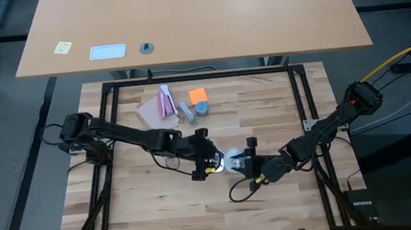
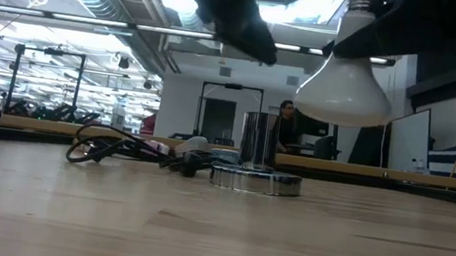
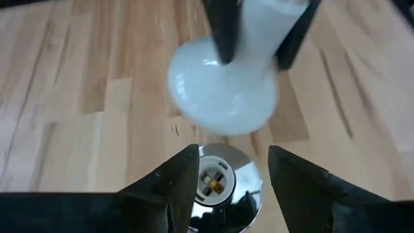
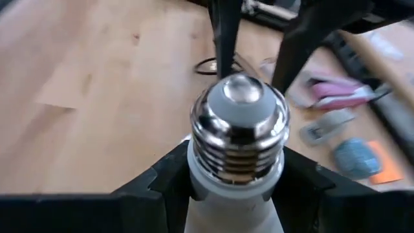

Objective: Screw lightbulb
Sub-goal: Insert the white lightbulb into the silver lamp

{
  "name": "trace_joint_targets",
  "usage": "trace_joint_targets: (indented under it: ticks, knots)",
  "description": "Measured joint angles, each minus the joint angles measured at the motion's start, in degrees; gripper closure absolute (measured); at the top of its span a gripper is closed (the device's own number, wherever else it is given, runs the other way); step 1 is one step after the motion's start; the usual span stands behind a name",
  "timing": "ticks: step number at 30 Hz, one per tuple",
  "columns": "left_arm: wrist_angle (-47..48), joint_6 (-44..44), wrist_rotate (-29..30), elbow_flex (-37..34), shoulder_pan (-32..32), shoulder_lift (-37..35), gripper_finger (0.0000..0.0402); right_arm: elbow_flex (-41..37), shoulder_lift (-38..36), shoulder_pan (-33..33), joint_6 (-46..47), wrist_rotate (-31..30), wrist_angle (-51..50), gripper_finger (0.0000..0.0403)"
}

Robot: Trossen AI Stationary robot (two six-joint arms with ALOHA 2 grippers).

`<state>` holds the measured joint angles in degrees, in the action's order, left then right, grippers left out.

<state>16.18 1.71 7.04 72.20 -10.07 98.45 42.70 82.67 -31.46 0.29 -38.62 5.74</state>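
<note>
The lightbulb, a frosted white globe with a pale grey neck and silver screw base, is held above the table by my right gripper, which is shut on it. It also shows in the high view. The chrome socket stands upright on its round base plate on the table, beside and below the bulb. My left gripper is open and hovers above the socket, touching nothing; in its wrist view its fingers stand either side of the socket's opening. My right gripper pinches the bulb's pale grey neck between its two fingers, just behind the screw base, which sticks out past the fingertips. The bulb is lifted clear of the table. In the low view its globe is lowest and its screw base uppermost.
The socket's thin black cord lies in loops on the table. A pink packet, a grey piece, a blue-grey round piece and an orange note lie toward the far edge. A person shows in the room behind.
</note>
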Motion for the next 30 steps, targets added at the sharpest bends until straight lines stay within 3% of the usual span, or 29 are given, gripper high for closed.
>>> trace_joint_targets:
  ticks: [8,14,19,23,30]
  knots:
    - [0.18,-9.02,-1.34,0.0,-0.48,-1.41,0.0224,5.13,0.04,-0.01,-25.43,-13.45,-11.01,0.0226]
    - [-0.04,-20.55,-1.5,0.0,-0.84,-1.44,0.0224,9.8,0.04,0.01,-57.16,-27.41,-14.34,0.0226]
    - [-1.1,-29.03,-1.96,0.0,-0.69,-1.44,0.0224,10.88,0.04,0.01,-78.21,-32.74,-14.46,0.0226]
    - [-3.3,-37.52,-4.44,0.0,-0.09,-1.44,0.0224,10.91,1.0,0.02,-85.44,-32.86,-14.75,0.0226]
    - [-11.57,-46.56,-3.85,-2.07,0.42,-1.44,0.0224,10.91,6.77,-0.01,-86.55,-33.71,-14.73,0.0226]
